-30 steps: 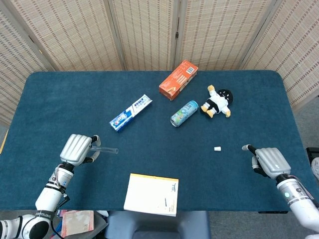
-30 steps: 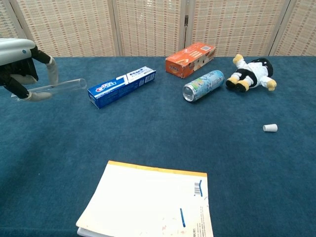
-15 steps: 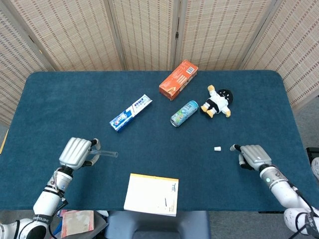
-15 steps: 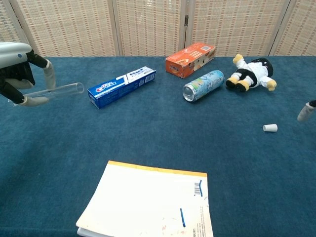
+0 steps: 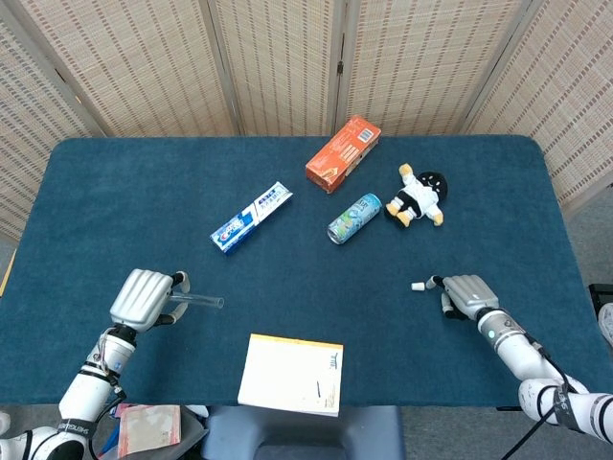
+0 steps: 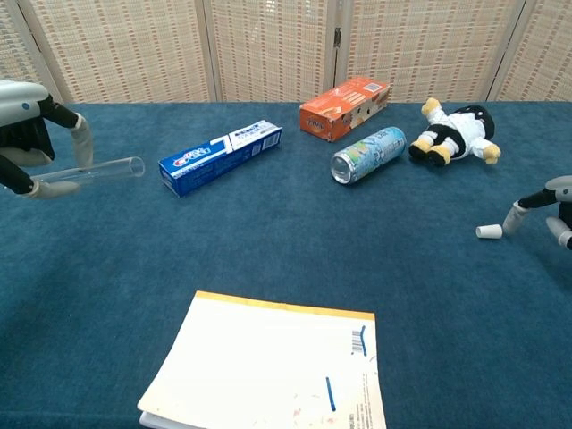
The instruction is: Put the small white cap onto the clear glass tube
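- Chest view: left hand (image 6: 27,134) holds the glass tube (image 6: 94,170) level above the table (image 6: 268,232); nothing visible inside the tube.
- Right hand (image 5: 465,292), fingers apart, has a fingertip (image 6: 511,223) against the white cap (image 6: 487,231) lying on the table.

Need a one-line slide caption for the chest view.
Left hand holds the glass tube level; right hand reaches the white cap on the blue table.

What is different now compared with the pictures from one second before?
The right hand moved left across the table until a fingertip reached the white cap, not yet gripped. The left hand still holds the glass tube, drawn slightly back. The other items stayed put.
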Controlling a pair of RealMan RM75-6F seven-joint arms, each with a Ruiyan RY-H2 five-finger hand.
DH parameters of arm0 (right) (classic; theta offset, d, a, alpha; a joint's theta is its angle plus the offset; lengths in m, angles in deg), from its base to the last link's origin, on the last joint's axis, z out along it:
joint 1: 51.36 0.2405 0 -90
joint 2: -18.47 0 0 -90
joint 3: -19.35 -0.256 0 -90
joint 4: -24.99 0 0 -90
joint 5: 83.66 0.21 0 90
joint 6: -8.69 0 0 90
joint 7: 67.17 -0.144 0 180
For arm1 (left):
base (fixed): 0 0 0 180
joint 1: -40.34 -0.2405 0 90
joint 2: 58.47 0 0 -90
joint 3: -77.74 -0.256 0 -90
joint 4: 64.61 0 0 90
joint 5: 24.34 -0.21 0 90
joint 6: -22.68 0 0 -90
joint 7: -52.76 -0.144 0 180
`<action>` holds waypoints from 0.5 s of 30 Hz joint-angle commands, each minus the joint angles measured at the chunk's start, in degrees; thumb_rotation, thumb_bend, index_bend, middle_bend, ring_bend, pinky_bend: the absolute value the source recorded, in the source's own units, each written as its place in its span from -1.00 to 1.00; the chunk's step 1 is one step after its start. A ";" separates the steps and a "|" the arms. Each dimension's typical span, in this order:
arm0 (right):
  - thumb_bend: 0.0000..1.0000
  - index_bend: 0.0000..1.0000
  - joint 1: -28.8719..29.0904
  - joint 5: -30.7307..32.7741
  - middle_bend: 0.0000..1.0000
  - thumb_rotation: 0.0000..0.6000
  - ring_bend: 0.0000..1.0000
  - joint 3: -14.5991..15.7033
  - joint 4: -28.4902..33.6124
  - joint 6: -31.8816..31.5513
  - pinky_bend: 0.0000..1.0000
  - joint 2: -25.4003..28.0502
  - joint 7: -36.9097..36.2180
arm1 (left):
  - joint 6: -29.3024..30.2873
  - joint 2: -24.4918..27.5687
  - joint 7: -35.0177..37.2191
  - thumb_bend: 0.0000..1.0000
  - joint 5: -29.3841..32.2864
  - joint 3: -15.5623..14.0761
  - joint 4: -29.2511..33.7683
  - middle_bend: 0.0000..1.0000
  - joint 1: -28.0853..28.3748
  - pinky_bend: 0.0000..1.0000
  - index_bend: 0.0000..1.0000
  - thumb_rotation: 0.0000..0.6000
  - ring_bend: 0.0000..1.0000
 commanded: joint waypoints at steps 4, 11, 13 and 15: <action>0.62 -0.52 0.92 -0.67 0.92 1.00 0.97 -0.03 -0.94 -0.31 0.79 -1.30 -0.39 | -0.73 -0.03 -0.12 -0.25 0.01 0.02 0.35 1.00 -0.30 0.92 0.12 1.00 0.93; 0.61 -0.52 1.40 -2.78 0.92 1.00 0.97 0.06 2.04 -2.55 0.79 -0.59 0.10 | -0.95 0.04 0.14 -0.25 -0.84 0.11 0.65 1.00 -0.93 0.92 0.12 1.00 0.93; 0.61 -0.52 1.49 -3.12 0.92 1.00 0.97 0.20 2.94 -3.15 0.79 -0.32 0.45 | -1.19 0.08 0.27 -0.25 -1.03 0.06 0.80 1.00 -1.07 0.92 0.12 1.00 0.93; 0.61 -0.52 1.58 -3.19 0.92 1.00 0.97 0.43 3.63 -3.43 0.79 -0.11 0.78 | -1.21 0.03 0.38 -0.25 -1.39 -0.01 0.91 1.00 -1.25 0.92 0.12 1.00 0.93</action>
